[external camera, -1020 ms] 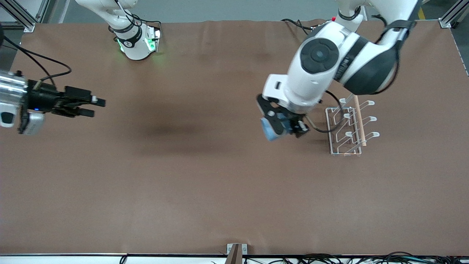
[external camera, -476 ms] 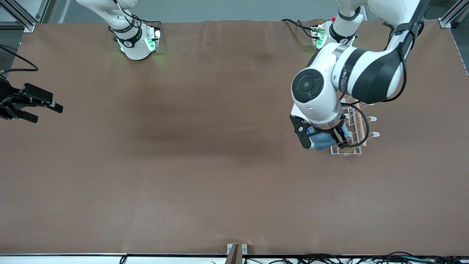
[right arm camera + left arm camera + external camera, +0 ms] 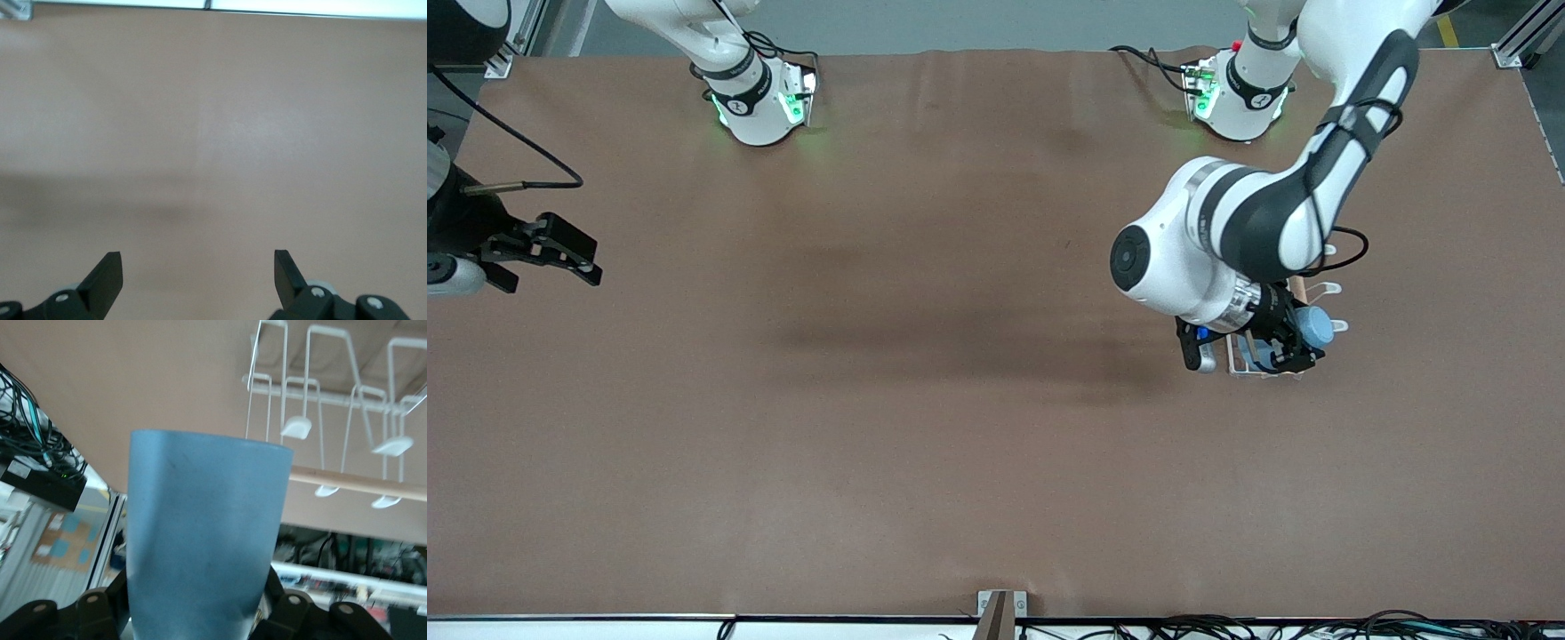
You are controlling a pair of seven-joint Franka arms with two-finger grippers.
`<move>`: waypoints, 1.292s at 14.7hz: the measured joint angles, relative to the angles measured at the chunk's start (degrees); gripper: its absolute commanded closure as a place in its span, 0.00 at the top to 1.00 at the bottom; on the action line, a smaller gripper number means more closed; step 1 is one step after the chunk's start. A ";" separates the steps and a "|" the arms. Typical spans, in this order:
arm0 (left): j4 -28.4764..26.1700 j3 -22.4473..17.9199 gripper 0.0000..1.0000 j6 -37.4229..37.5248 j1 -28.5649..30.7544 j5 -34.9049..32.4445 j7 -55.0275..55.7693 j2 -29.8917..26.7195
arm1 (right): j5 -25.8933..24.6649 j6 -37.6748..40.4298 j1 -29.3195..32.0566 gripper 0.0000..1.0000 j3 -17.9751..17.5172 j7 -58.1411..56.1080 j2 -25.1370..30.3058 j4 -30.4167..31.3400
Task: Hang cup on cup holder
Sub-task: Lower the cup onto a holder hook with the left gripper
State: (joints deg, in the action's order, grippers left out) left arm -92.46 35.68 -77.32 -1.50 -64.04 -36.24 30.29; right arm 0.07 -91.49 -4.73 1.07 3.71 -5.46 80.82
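The light-blue cup (image 3: 1315,327) is held in my left gripper (image 3: 1282,345), which is shut on it. It hangs over the end of the white wire cup holder (image 3: 1261,372) that is nearer to the front camera, close to a prong (image 3: 1330,288) and the wooden rod (image 3: 1298,286). My left arm hides most of the holder. In the left wrist view the cup (image 3: 207,547) fills the middle between the fingers (image 3: 293,608), with the holder's prongs (image 3: 297,427) and rod (image 3: 347,482) past its rim. My right gripper (image 3: 560,251) is open and empty over the right arm's end of the table, also seen in the right wrist view (image 3: 198,273).
The brown table (image 3: 925,418) is bare apart from the holder. Both arm bases (image 3: 760,98) stand along its farthest edge. A small bracket (image 3: 1000,609) and cables lie along the edge nearest the front camera.
My left arm has swung the cup from beside the holder to over its nearer end, turning the wrist. My right arm has drawn back toward its end of the table.
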 measured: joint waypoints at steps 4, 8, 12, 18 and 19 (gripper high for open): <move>-3.12 0.02 0.44 3.23 -0.19 -1.65 0.29 0.00 | -0.25 2.78 2.95 1.00 0.45 3.80 2.46 -0.76; -4.62 0.03 0.44 5.52 -0.21 -1.92 0.26 0.12 | -0.20 6.09 4.77 1.00 0.40 3.63 5.03 -0.78; -5.74 0.04 0.44 8.51 -0.54 -6.48 0.31 2.44 | -0.17 6.51 5.18 1.00 0.29 -0.91 5.25 -0.65; -5.74 0.04 0.47 9.08 -0.68 -7.67 2.31 5.19 | -0.12 7.80 5.20 1.00 0.11 -3.04 5.21 -0.48; -5.74 0.04 0.47 9.08 -0.71 -7.67 2.49 5.36 | -0.09 7.88 5.18 1.00 0.08 -3.07 5.21 -0.46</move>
State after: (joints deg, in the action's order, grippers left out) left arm -98.20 35.72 -68.25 -2.20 -71.70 -33.76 35.65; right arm -0.02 -83.61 0.45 1.15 0.64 -0.25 80.35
